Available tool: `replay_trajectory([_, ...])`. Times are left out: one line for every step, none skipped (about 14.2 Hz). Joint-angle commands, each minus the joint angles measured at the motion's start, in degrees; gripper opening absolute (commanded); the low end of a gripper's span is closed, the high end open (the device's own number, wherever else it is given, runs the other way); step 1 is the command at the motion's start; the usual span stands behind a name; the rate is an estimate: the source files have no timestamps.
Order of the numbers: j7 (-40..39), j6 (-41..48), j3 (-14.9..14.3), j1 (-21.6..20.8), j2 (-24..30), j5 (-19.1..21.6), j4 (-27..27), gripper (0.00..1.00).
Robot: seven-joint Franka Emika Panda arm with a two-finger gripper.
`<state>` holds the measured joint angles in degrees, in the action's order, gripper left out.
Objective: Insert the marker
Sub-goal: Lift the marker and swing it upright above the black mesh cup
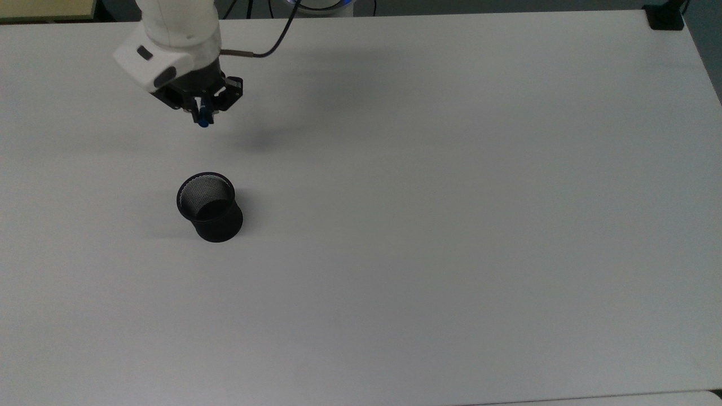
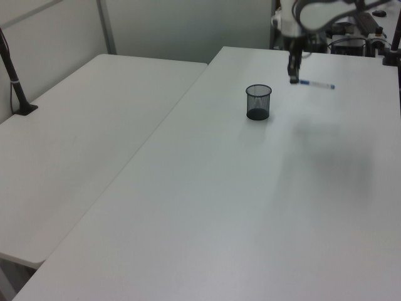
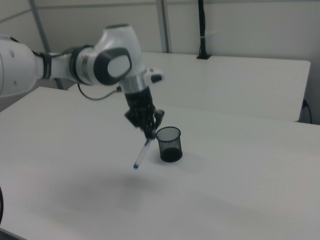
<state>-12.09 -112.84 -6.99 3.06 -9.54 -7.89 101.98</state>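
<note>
My gripper (image 1: pixel 202 115) (image 2: pixel 292 76) (image 3: pixel 149 134) is shut on the marker (image 3: pixel 142 153), holding it by its blue cap end well above the table. In the left view the marker (image 2: pixel 315 83) sticks out sideways to the left view's right. In the right view it hangs slanting down and to the right view's left. In the top view its blue cap end (image 1: pixel 202 120) peeks out between the fingers. The black mesh cup (image 1: pixel 209 206) (image 2: pixel 258 102) (image 3: pixel 169 143) stands upright and empty on the white table, below the gripper in the top view and apart from it.
The white table (image 1: pixel 451 225) stretches wide to the top view's right. A second white table (image 2: pixel 81 125) adjoins it on the left view's left, with a black post (image 2: pixel 14 75) clamped at its edge. A black mount (image 1: pixel 665 16) sits at the top view's far right corner.
</note>
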Motion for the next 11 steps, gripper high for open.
replay_trajectory([1.8, -1.14, -0.83, 0.98, -0.04, 4.62, -6.69, 0.0])
replay_trajectory([3.29, -4.03, -0.75, 2.11, 0.05, 6.82, -7.49, 0.0])
replay_trajectory([4.61, -7.45, -0.75, 2.56, 0.05, 8.06, -7.5, 0.0])
replay_trajectory([6.79, -13.57, -0.75, 2.65, -0.39, 8.24, -7.33, 0.0])
replay_trajectory([8.9, -19.64, -0.83, 2.65, -1.09, 8.16, -7.06, 0.0])
replay_trajectory([9.19, -23.61, -0.83, 2.74, -2.23, 8.16, -7.15, 0.0])
replay_trajectory([9.8, -27.4, -0.75, 3.35, -2.59, 8.16, -7.06, 0.0])
replay_trajectory([11.81, -31.96, -0.75, 3.88, -2.94, 8.24, -6.1, 0.0])
replay_trajectory([13.57, -36.01, -0.75, 3.8, -4.07, 8.16, -5.48, 0.0])
replay_trajectory([14.37, -38.13, -0.75, 3.53, -5.22, 7.9, -5.3, 0.0])
replay_trajectory([14.55, -38.59, -0.66, 3.44, -6.27, 7.55, -4.95, 0.0])
